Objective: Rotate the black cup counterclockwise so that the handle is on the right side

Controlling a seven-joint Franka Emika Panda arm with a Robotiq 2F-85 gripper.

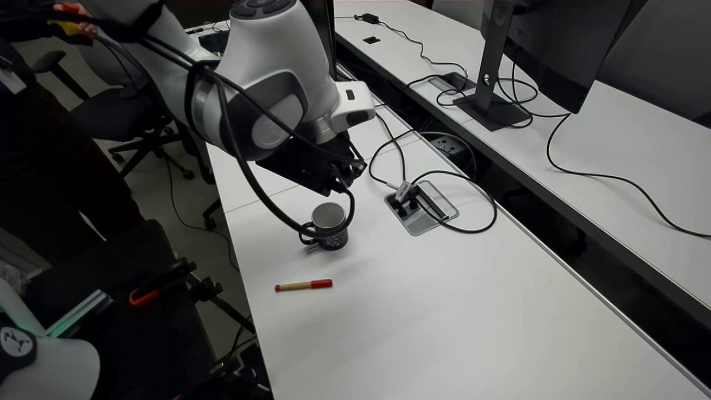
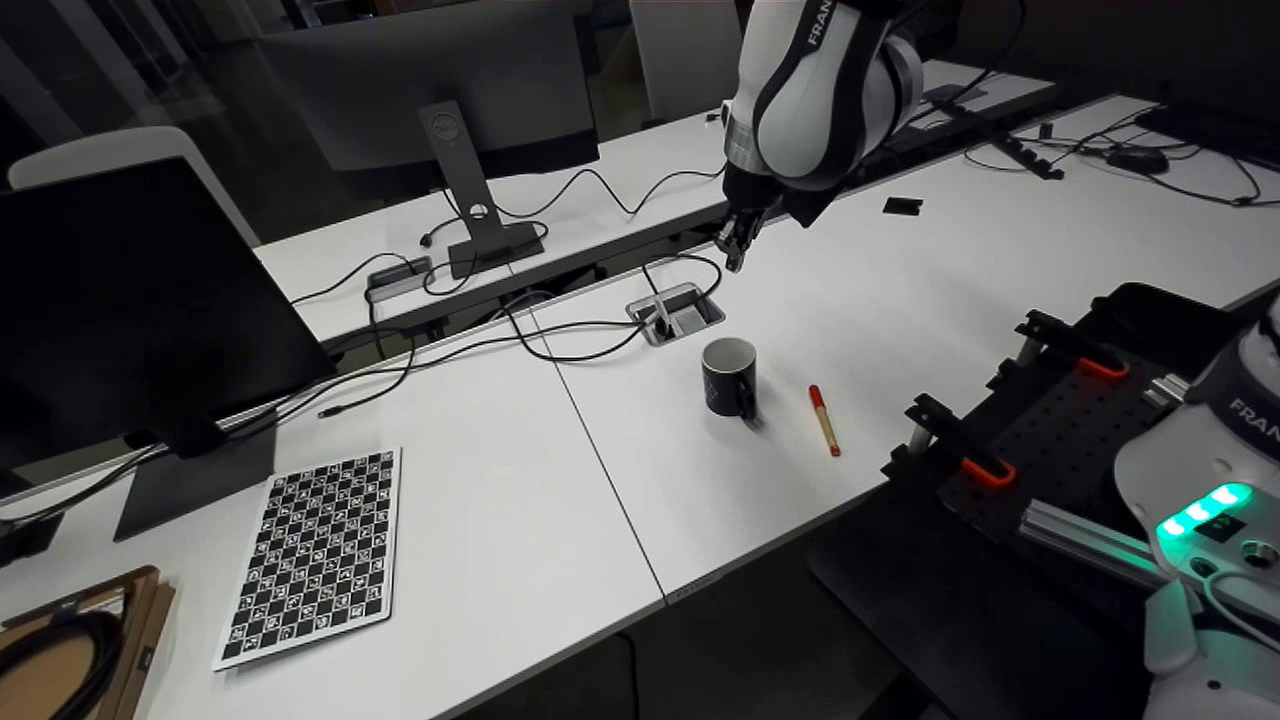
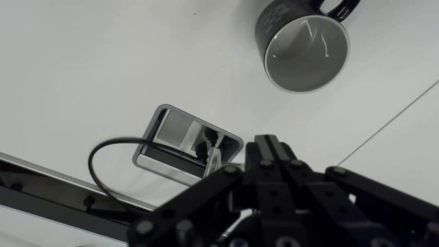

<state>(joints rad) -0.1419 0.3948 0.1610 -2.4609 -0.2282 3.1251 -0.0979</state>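
As gripper (image 3: 268,139) is pinched tight, holding nothing, pushing blk mug (image 3: 303,51) centrally (not its handle (image 3: 344,10)) prob. slides it w/o turning.

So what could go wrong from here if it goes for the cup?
The pincer is shut; lowered onto the cup without opening first, it might tip or shove it. The cable looping over the socket box could perhaps snag the pincer if it swings low there. And the pen lies near the cup in both exterior views, so a cup that slides while being turned might knock it.
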